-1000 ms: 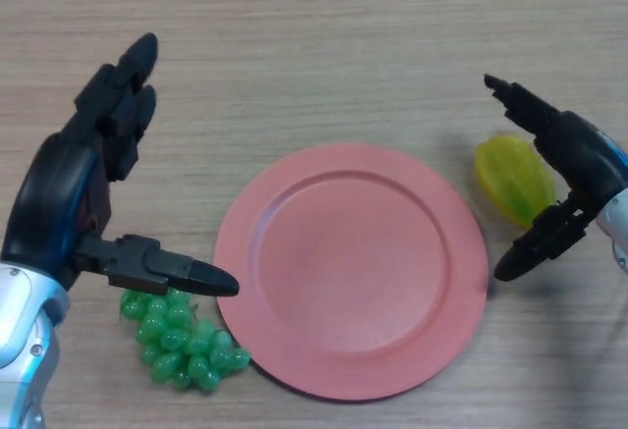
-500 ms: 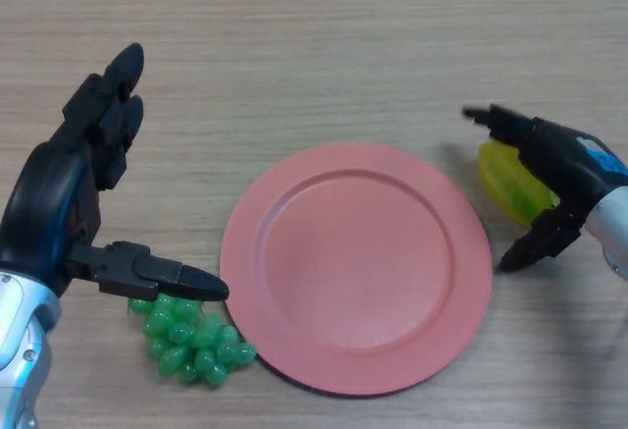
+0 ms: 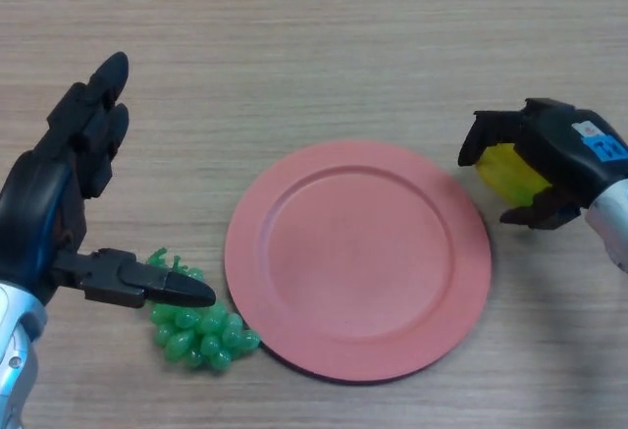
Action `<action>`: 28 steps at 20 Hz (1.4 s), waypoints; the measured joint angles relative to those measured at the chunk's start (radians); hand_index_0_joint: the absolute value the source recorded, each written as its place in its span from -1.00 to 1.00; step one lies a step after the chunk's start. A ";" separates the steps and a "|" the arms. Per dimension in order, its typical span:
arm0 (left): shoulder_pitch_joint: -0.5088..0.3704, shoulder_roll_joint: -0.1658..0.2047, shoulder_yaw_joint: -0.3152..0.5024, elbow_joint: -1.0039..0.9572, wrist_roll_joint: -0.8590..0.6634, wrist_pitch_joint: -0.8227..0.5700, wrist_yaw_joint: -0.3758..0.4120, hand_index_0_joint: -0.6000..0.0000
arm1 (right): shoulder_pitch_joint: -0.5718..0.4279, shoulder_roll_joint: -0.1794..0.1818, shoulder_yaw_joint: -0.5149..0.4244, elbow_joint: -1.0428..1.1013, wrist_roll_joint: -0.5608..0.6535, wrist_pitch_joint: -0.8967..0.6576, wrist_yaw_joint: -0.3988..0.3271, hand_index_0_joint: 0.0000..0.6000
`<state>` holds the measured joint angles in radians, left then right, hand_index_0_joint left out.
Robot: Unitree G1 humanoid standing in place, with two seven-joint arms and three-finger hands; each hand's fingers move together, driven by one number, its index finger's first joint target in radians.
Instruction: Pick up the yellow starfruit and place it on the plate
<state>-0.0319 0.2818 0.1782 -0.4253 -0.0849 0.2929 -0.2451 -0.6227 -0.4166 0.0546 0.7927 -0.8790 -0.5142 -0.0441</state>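
Where the frame's lower left corner begins, the left hand point(image 3: 59, 203) comes in over the counter point(image 3: 314, 46), its fingers held straight and pointing up and slightly to the right, its thumb stretched out to the right, spread wide and holding nothing. Just under that thumb's tip lies a bunch of green grapes point(image 3: 201, 331), low in the frame and left of centre; the right end of the bunch touches or slightly overlaps the lower left rim of the plate point(image 3: 358, 257). Whether the thumb touches the grapes cannot be told.

The plate is pink and round, flat on the wood-grain counter, filling the centre and lower centre of the frame, with nothing lying on it.

Farther up and at the right edge of the frame, the right hand point(image 3: 559, 154) is wrapped round the yellow starfruit point(image 3: 508, 169). Its black fingers curl over the fruit's top and left side, and the thumb closes in from below, so only a patch of yellow shows between them. The starfruit sits just beside the plate's upper right rim, outside it. Whether the fruit rests on the counter or is raised off it cannot be told from this view. A blue label shows on the wrist behind the right hand.

Beyond both hands, the upper part of the frame shows only the counter's wood grain.
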 measured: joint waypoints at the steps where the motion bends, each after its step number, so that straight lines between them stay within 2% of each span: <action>1: 0.000 0.000 0.000 -0.002 0.000 0.000 0.000 1.00 | 0.013 0.000 -0.001 -0.052 0.017 0.005 0.025 1.00; 2: 0.000 0.000 0.000 -0.007 0.000 0.000 -0.002 1.00 | 0.031 0.002 -0.003 -0.122 0.060 0.018 0.056 1.00; 5: 0.001 0.000 0.001 -0.026 0.000 0.000 -0.010 1.00 | 0.063 0.010 -0.009 -0.287 0.085 0.073 0.103 1.00; 11: -0.003 -0.003 -0.002 -0.029 0.001 0.024 -0.010 1.00 | 0.185 0.125 0.009 -0.554 0.179 0.140 0.289 1.00; 13: -0.015 -0.011 -0.002 -0.027 -0.005 0.024 -0.008 1.00 | 0.209 0.137 0.035 -0.599 0.172 0.136 0.288 1.00; 14: -0.020 -0.011 0.000 -0.019 -0.005 0.023 0.018 1.00 | 0.242 0.166 0.038 -0.643 0.172 0.143 0.287 1.00; 17: -0.029 -0.010 -0.001 0.006 -0.005 0.015 0.069 1.00 | 0.287 0.204 0.081 -0.654 0.170 0.145 0.287 1.00; 21: -0.038 -0.009 -0.002 0.006 -0.021 0.003 0.073 1.00 | 0.313 0.216 0.093 -0.627 0.112 0.167 0.237 1.00; 22: -0.045 -0.008 -0.002 0.006 -0.023 0.003 0.076 1.00 | 0.328 0.223 0.108 -0.630 0.117 0.229 0.237 1.00; 23: -0.050 -0.008 -0.005 0.006 -0.026 0.003 0.082 1.00 | 0.344 0.225 0.146 -0.667 0.165 0.358 0.245 1.00; 24: -0.052 -0.008 -0.006 0.008 -0.049 0.003 0.091 1.00 | 0.369 0.228 0.193 -0.748 0.323 0.609 0.270 1.00; 25: -0.052 -0.008 -0.007 0.009 -0.049 0.003 0.098 1.00 | 0.376 0.229 0.218 -0.795 0.408 0.758 0.286 1.00; 26: -0.052 -0.009 -0.011 0.009 -0.049 0.003 0.109 1.00 | 0.380 0.228 0.232 -0.801 0.448 0.811 0.288 0.50; 27: -0.052 -0.009 -0.012 0.009 -0.049 0.003 0.109 1.00 | 0.380 0.228 0.238 -0.801 0.448 0.811 0.288 0.17; 28: -0.052 -0.009 -0.016 0.009 -0.049 0.003 0.109 1.00 | 0.380 0.228 0.238 -0.805 0.448 0.812 0.288 -0.33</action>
<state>-0.0837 0.2730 0.1622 -0.4162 -0.1343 0.2957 -0.1357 -0.2428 -0.1881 0.2929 -0.0126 -0.4315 0.2975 0.2436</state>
